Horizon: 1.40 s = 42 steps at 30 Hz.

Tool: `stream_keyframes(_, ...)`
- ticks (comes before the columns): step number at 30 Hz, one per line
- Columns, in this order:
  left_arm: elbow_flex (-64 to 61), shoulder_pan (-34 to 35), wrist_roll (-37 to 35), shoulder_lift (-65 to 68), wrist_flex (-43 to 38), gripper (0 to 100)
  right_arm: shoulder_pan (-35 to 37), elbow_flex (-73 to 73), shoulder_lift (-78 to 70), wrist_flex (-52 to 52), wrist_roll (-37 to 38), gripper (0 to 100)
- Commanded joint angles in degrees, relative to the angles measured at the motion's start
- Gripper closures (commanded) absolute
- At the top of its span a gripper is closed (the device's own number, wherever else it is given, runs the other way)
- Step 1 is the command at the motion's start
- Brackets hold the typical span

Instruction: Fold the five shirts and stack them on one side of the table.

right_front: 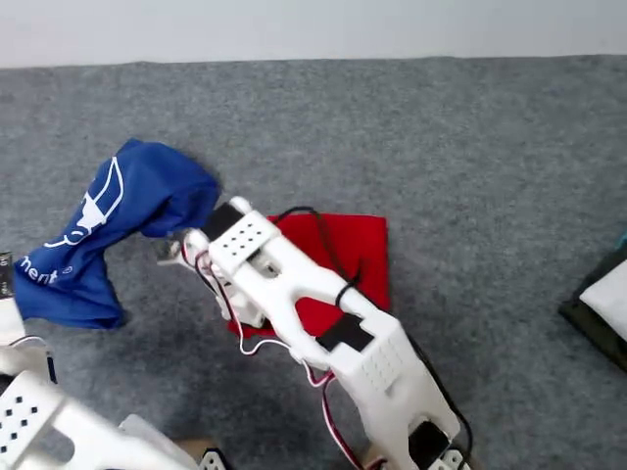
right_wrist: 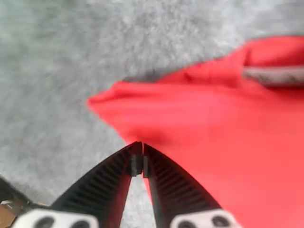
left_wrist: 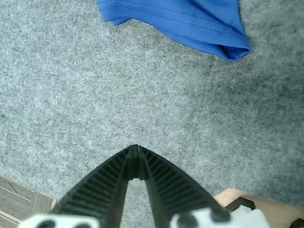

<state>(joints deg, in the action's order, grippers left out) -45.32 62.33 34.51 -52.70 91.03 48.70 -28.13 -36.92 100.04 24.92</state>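
Note:
A red shirt lies folded flat at the middle of the grey table, with the right arm stretched over it. In the right wrist view my right gripper is shut, and the edge of the red shirt runs straight into its tips. A crumpled blue shirt with white print lies at the left. At the near left corner sits the left arm. Its gripper is shut with nothing in it, over bare felt a short way from the blue shirt's hem.
A dark folded cloth with something white on it sits at the right edge. A small black part of the left gripper shows at the left edge. The table's wooden edge shows close to the left gripper. The far strip of the felt is bare.

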Motion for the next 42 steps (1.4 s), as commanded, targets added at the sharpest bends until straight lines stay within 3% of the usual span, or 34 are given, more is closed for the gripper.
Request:
stream_keyframes(1, 1.45, -0.35, -0.09, -0.70, -1.41, 100, -3.56, -4.22, 11.65, 2.86, 0.53, 98.3)
stream_keyframes(9, 1.45, -0.35, -7.91, -0.70, -1.32, 100, -11.82, 7.56, 30.55, 2.86, -1.41, 98.7)
stream_keyframes(21, 1.54, -0.35, -9.93, -0.70, -1.23, 100, -18.42, 32.88, 36.97, -2.68, -24.62, 98.8)
stream_keyframes(27, 1.63, -0.35, -9.93, -0.70, -1.23, 100, -25.63, 34.90, 36.88, -6.46, -34.55, 98.8)
stream_keyframes(32, 1.54, -0.35, -10.02, -0.70, -1.32, 100, -27.47, 34.99, 36.88, -7.25, -40.18, 98.8)
stream_keyframes(42, 1.45, -0.26, -10.11, -0.70, -1.49, 100, -30.02, 44.31, 36.88, -14.02, -41.41, 98.8)
